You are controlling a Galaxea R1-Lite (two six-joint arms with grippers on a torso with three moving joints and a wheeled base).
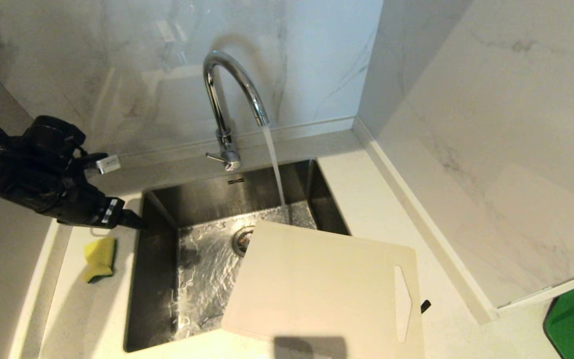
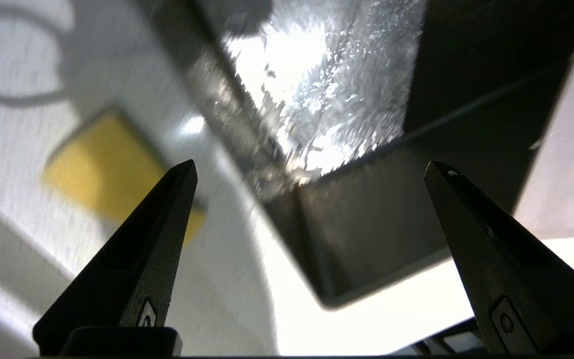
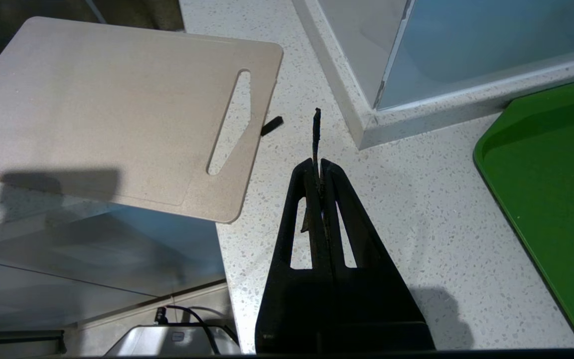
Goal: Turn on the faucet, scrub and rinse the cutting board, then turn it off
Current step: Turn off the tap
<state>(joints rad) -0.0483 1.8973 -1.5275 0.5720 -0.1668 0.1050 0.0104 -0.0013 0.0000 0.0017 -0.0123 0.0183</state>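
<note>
Board point(image 1: 327, 289) nearest us: cream-white, rounded corners, long handle slot at right end, faint yellowish tint, lying half over sink point(image 1: 162, 279), half on counter point(image 1: 366, 189). Faucet point(image 1: 232, 94) chrome gooseneck behind sink, water running into basin. We see left gripper point(image 1: 130, 219) at sink's left rim, above sponge point(image 1: 100, 258); its wrist view shows fingers point(image 2: 162, 214) wide apart, nothing between. Only right wrist view shows right gripper point(image 3: 319, 164), fingers pressed together over counter just beside board, green tray point(image 3: 551, 174) near
</note>
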